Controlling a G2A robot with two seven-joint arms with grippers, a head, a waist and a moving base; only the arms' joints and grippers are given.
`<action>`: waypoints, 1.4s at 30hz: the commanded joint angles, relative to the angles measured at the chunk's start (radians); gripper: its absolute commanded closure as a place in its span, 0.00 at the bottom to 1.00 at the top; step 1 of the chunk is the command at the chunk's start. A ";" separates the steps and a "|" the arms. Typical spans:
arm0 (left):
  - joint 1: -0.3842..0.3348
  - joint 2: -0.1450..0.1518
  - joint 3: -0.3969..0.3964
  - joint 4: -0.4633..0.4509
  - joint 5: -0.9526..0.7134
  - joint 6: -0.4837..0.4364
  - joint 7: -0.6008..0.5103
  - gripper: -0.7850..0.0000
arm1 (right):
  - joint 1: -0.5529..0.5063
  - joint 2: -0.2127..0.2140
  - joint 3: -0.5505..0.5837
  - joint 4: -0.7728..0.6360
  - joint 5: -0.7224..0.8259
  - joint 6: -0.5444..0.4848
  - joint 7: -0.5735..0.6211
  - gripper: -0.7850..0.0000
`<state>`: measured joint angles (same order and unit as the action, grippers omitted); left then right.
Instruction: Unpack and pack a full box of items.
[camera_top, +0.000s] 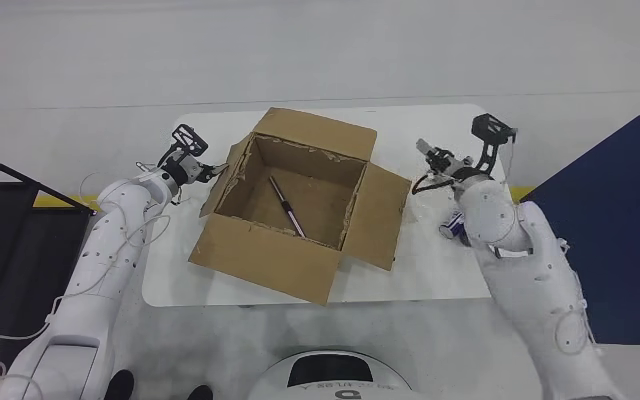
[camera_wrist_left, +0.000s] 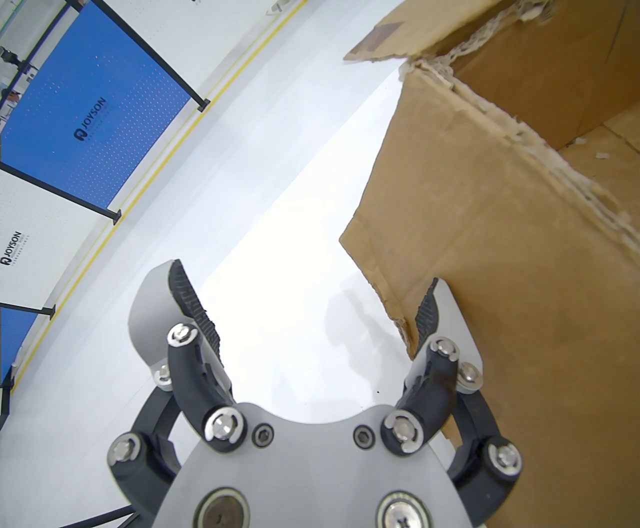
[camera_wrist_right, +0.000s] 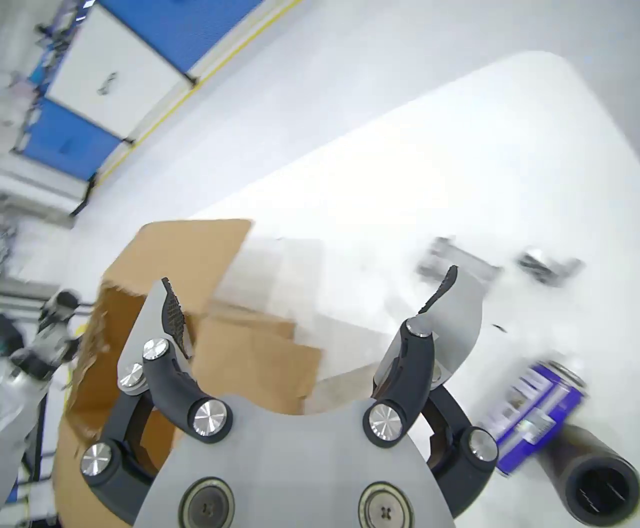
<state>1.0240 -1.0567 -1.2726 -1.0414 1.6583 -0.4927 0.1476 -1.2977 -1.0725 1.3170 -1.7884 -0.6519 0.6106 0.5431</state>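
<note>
An open cardboard box (camera_top: 268, 255) stands in the middle of the white table (camera_top: 440, 275), flaps spread outward. Inside on its floor lies a slim dark pen (camera_top: 286, 206). My left gripper (camera_top: 208, 171) hovers at the box's left flap, open and holding nothing; in the left wrist view the left gripper (camera_wrist_left: 305, 295) sits beside the box wall (camera_wrist_left: 500, 260). My right gripper (camera_top: 428, 152) is open and empty above the table right of the box (camera_wrist_right: 165, 250); the right wrist view shows the right gripper (camera_wrist_right: 310, 290) with a box flap and tabletop in view between its fingers. A blue can (camera_wrist_right: 535, 410) lies on its side near it.
The blue can (camera_top: 452, 226) rests by the table's right edge under the right arm. A dark tube (camera_wrist_right: 590, 470) lies beside it. Two small grey things (camera_wrist_right: 450, 255) are blurred on the table beyond. A blue panel (camera_top: 600, 220) stands off the right side.
</note>
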 joint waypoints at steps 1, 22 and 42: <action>0.000 0.000 0.000 0.000 0.000 0.000 0.000 0.00 | 0.073 -0.002 -0.046 0.073 -0.097 0.130 0.078 0.00; 0.000 0.000 0.000 0.000 0.000 0.000 0.000 0.00 | 0.555 -0.131 -0.422 0.774 -0.224 0.332 0.335 0.23; 0.000 0.000 0.000 0.000 0.000 0.000 0.000 0.00 | 0.663 -0.211 -0.453 1.004 -0.128 0.338 0.273 0.35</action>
<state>1.0240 -1.0567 -1.2726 -1.0414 1.6583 -0.4927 0.1476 -0.6368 -1.2821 0.8611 -0.7905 -0.7830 0.9475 0.8200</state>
